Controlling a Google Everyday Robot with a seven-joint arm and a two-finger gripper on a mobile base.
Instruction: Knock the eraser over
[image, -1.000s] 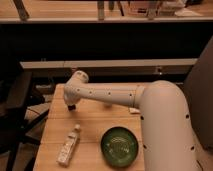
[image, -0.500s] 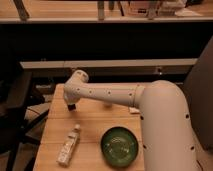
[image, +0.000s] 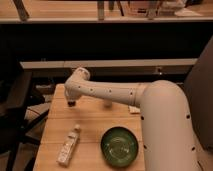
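My white arm reaches from the right across the wooden table (image: 55, 120). The gripper (image: 72, 103) points down at the table's far left part, just above the surface. A small dark object (image: 107, 105) shows under the forearm near the table's back middle; I cannot tell whether it is the eraser. Nothing shows directly under the gripper.
A clear plastic bottle (image: 68, 145) lies on its side at the front left. A green bowl (image: 119, 146) stands at the front middle. A small white item (image: 134, 109) lies by the arm at the right. A dark chair (image: 15, 107) stands left of the table.
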